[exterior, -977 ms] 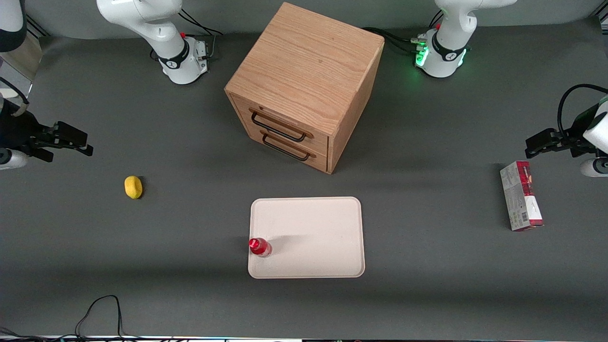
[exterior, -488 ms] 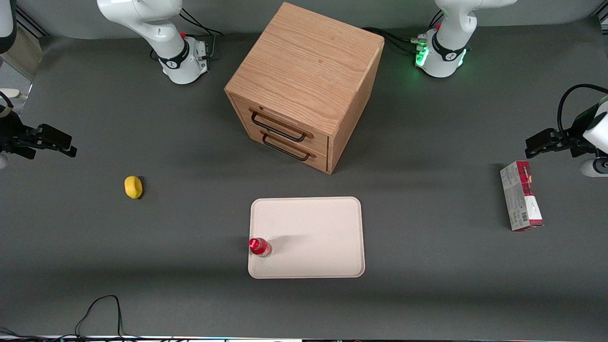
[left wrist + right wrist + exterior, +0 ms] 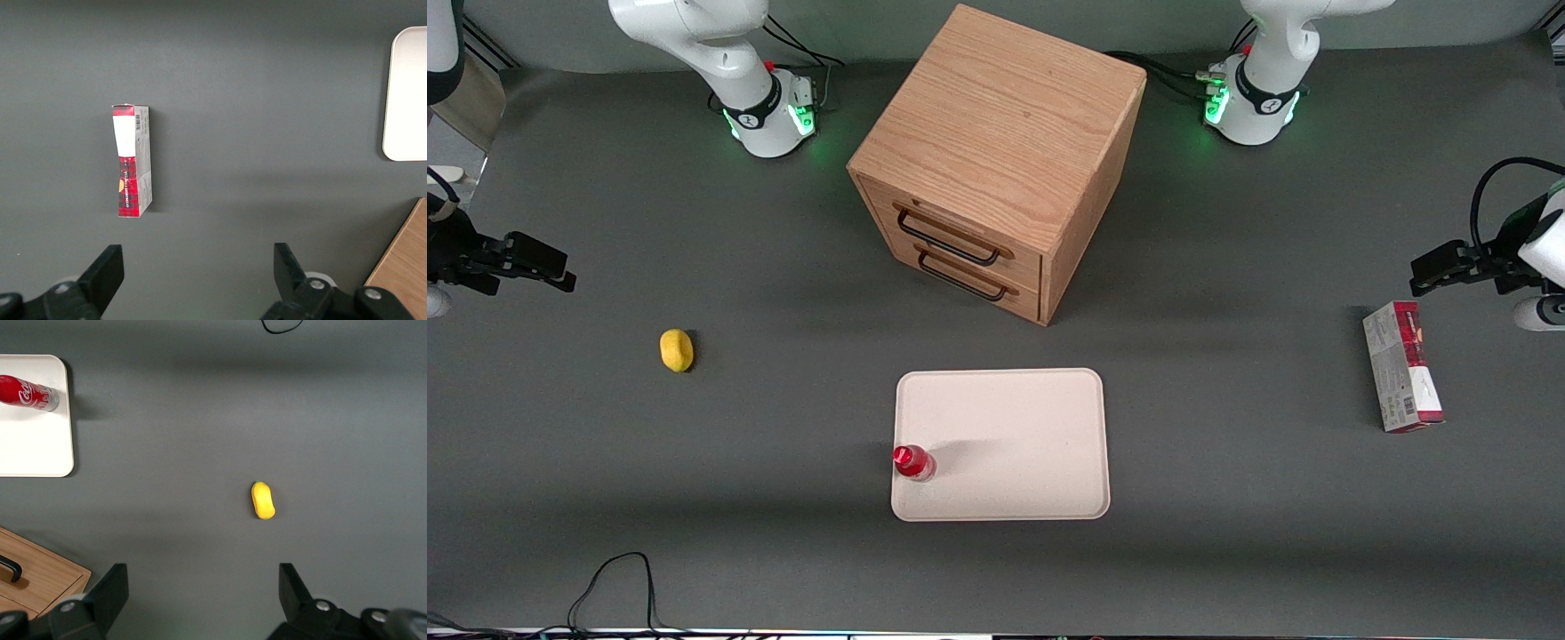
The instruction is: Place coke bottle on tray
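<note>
The red coke bottle stands upright on the cream-white tray, at the tray's corner nearest the front camera on the working arm's side. It also shows in the right wrist view, on the tray. My right gripper is open and empty. It hangs above the table at the working arm's end, far from the tray and farther from the camera than the lemon. In the right wrist view the gripper has its fingers wide apart with only grey table between them.
A yellow lemon lies on the table between my gripper and the tray; it also shows in the right wrist view. A wooden two-drawer cabinet stands farther from the camera than the tray. A red-and-grey carton lies toward the parked arm's end.
My right gripper has drawn back toward the working arm's end of the table, then barely moved in the last half second. The bottle and tray have not moved.
</note>
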Controlling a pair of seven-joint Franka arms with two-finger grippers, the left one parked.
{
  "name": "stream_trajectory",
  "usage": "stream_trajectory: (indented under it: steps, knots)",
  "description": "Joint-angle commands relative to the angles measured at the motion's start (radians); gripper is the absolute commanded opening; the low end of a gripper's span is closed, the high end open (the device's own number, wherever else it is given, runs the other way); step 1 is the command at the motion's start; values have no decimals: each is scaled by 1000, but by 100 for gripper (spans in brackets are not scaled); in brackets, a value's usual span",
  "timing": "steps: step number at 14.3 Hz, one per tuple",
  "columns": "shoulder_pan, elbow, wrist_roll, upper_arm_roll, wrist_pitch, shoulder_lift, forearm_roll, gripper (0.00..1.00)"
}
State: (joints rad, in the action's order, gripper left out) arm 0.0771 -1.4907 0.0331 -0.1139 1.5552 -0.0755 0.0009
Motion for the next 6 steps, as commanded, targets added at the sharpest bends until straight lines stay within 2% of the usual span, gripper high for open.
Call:
stream_trajectory:
  steps: [1, 6]
  knots:
    - [9, -20, -27, 2, -1, 23, -15, 100]
    - [13, -20, -28, -1, -1, 23, -15, 100]
